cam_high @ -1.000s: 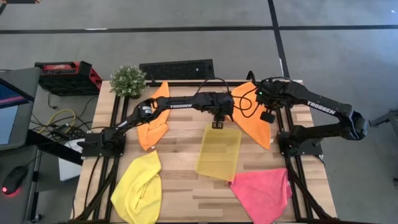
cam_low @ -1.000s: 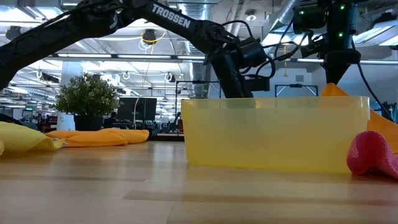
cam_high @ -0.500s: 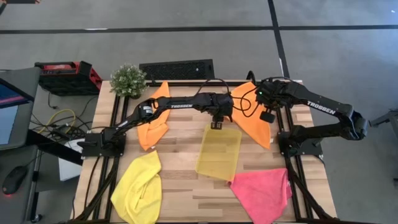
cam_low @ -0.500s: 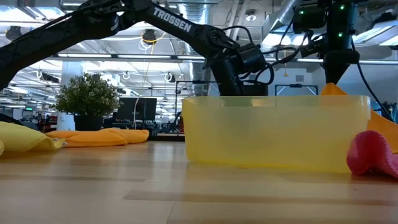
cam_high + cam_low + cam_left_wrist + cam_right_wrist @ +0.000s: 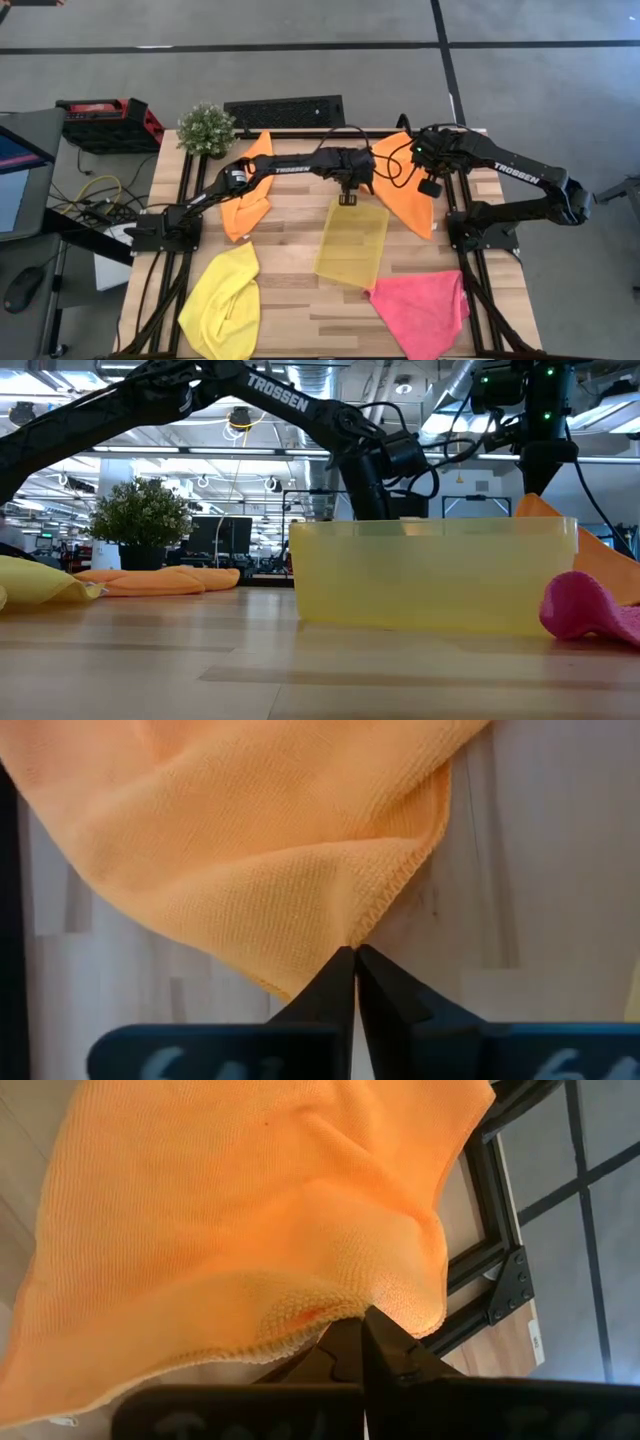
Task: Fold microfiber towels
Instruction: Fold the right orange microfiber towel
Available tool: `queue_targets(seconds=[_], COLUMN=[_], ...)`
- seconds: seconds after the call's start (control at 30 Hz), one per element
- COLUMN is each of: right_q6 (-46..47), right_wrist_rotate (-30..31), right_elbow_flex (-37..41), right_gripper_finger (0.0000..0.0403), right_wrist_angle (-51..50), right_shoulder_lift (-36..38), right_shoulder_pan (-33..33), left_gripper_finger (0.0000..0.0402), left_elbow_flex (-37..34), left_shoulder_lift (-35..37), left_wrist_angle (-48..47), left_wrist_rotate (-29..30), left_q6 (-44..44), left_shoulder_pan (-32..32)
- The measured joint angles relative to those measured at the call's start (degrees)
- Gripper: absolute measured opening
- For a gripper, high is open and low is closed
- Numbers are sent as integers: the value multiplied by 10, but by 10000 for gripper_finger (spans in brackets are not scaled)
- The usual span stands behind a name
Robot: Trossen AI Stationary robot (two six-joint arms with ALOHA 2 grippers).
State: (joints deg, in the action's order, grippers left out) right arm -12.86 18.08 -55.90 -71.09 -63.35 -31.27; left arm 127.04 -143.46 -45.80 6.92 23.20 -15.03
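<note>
High view: the left gripper point(image 5: 347, 198) now sits at the twelve o'clock edge of the translucent yellow tray point(image 5: 352, 245), nearer it than a second ago. The right gripper point(image 5: 430, 186) hangs over the right orange towel point(image 5: 408, 188), unchanged. The left orange towel point(image 5: 246, 200) lies at nine o'clock of the tray, the yellow towel point(image 5: 221, 300) at seven, the pink towel point(image 5: 422, 311) at five.

Low view: the tray point(image 5: 432, 575) and pink towel point(image 5: 585, 608) have shifted slightly left.

Left wrist view: the fingers point(image 5: 335, 982), apart before, now meet, nipping an orange hem point(image 5: 395, 890).

Right wrist view: jaws pinched together on orange cloth point(image 5: 240, 1210).
</note>
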Motion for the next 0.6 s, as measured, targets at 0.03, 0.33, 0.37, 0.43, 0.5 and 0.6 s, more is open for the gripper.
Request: queue_targets(seconds=[0.03, 0.33, 0.37, 0.43, 0.5, 0.6], right_q6=[0, 9, 9, 9, 9, 9], right_wrist_rotate=[0, 0, 0, 1, 3, 3], right_elbow_flex=[0, -36, -45, -63, -76, -84], right_gripper_finger=[6, 6, 6, 6, 6, 6], right_wrist_angle=[0, -20, -24, -27, -34, -35], right_shoulder_lift=[0, 0, 0, 1, 1, 1], right_shoulder_pan=[0, 0, 0, -1, -1, -2], left_gripper_finger=[2, 0, 0, 0, 0, 0], left_elbow_flex=[3, 67, 70, 80, 79, 79], left_shoulder_lift=[0, 24, 29, 41, 55, 66], left_wrist_angle=[-2, -91, -100, -136, -162, -205], left_wrist_rotate=[0, -4, -4, -3, 0, -1], left_q6=[-3, -25, -25, -32, -38, -50], left_shoulder_pan=[0, -12, -14, -17, -20, -21])
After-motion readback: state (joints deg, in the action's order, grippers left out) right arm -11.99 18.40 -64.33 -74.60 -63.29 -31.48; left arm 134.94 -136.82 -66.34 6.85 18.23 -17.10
